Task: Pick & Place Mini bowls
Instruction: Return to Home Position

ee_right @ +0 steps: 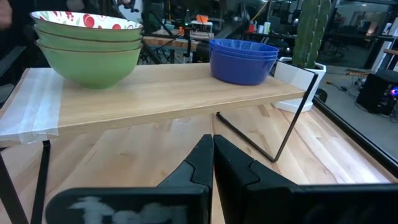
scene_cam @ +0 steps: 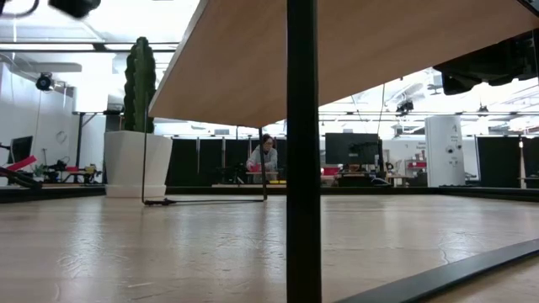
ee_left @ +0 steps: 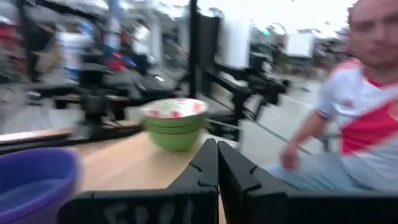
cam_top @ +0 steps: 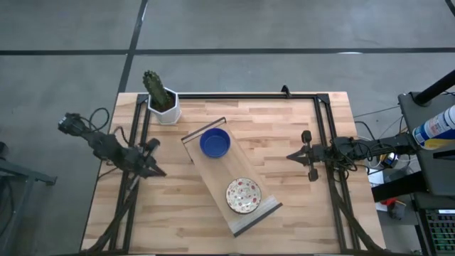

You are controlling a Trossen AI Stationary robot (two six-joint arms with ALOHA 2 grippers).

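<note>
Black fingers meet tip to tip on the left end effector (ee_left: 217,152), fully closed with nothing between them. It hangs over the left part of the tabletop (cam_top: 298,213). Its arm stretches in high from the left edge and angles toward the shelf (cam_top: 213,176). The right end effector (ee_right: 212,144) is likewise closed on nothing. Its arm reaches in from the right edge, with the tip pointing left across the tabletop at the shelf.

The shelf lies between the two end effectors. It is a pale wooden board on thin black wire legs, set diagonally in the middle of the tabletop. Six mini bowls stand on it in two stacks of three. The blue stack (cam_top: 215,143) sits at the end of the board nearer the pot, closer to the left end effector but apart from it. The patterned stack (cam_top: 243,195) is cream inside with red and green flecks and green outside. It sits at the opposite end, well apart from both end effectors. The right wrist view shows both stacks ahead on the board, one at each end.

One white hexagonal pot (cam_top: 167,112) holding one green cactus (cam_top: 156,89) stands at a corner of the tabletop on the left arm's side.

Two people show beyond the tabletop. A person (ee_left: 367,130) in a white and red shirt is close by in the left wrist view. A second person (scene_cam: 268,156) sits far off in the room in the low view.
</note>
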